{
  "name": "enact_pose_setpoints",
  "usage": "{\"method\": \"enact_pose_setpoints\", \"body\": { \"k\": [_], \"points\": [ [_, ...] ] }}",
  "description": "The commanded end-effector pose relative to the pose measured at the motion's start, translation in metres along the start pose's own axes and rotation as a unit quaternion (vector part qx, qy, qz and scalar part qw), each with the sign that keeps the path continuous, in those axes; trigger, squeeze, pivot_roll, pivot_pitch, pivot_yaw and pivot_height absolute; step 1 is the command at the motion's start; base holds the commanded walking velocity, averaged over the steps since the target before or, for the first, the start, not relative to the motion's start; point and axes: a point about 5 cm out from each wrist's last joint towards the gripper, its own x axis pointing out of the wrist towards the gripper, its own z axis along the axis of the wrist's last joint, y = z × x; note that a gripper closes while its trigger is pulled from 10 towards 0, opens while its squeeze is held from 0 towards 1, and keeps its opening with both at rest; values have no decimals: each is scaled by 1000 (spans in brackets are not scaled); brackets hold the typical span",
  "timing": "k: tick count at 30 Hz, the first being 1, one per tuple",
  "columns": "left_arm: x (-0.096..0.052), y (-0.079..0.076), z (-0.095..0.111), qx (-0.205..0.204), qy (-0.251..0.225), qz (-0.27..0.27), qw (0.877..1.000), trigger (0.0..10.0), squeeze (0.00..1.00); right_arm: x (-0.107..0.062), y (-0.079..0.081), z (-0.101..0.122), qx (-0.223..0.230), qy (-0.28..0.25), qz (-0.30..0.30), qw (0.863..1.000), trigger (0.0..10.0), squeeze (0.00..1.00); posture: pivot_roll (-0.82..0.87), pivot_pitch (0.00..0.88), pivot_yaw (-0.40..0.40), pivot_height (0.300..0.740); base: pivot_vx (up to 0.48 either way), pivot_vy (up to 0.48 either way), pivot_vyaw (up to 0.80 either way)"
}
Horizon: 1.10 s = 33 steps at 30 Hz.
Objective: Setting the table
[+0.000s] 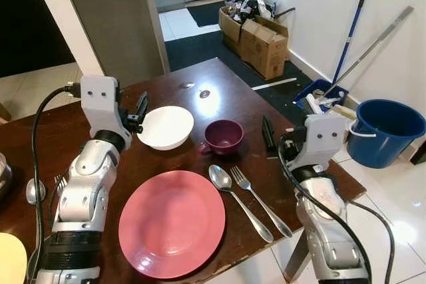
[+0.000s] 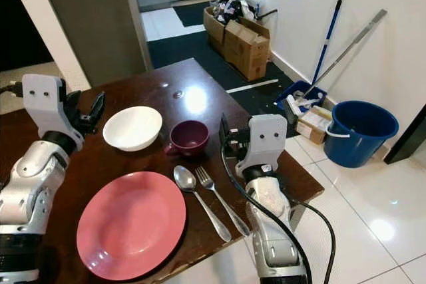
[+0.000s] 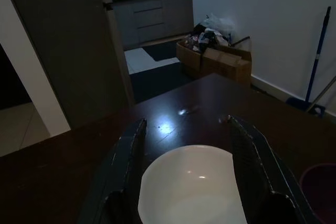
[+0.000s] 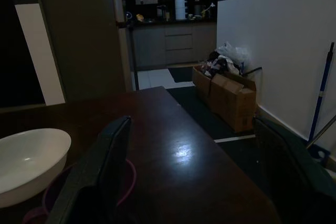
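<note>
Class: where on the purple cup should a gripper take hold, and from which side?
Grip the purple cup by its rim, from above, one finger inside and one outside. It stands upright and open on the table. The white bowl is close on its left, so the right gripper looks better placed.

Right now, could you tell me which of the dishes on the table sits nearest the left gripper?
The white bowl. It lies right in front of the open left gripper, while the purple cup and the pink plate sit farther off.
</note>
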Motion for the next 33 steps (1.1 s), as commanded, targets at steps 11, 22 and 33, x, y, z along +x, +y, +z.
{"method": "enact_pose_setpoints", "body": {
  "k": [11,22,33],
  "points": [
    [-4,-3,-11,-8,33,6,999,10000,0,5,6,3,11,1,9,1000,10000,0,-72,0,153,740,0,0,0],
    [-14,4,-12,-16,69,11,997,10000,0,2,-5,3,35,18,-12,999,10000,0,-68,0,118,740,0,0,0],
    [-55,31,-24,60,136,-14,989,10000,0,-7,24,-15,55,77,91,991,10000,0,-12,0,51,740,0,0,0]
  ]
}}
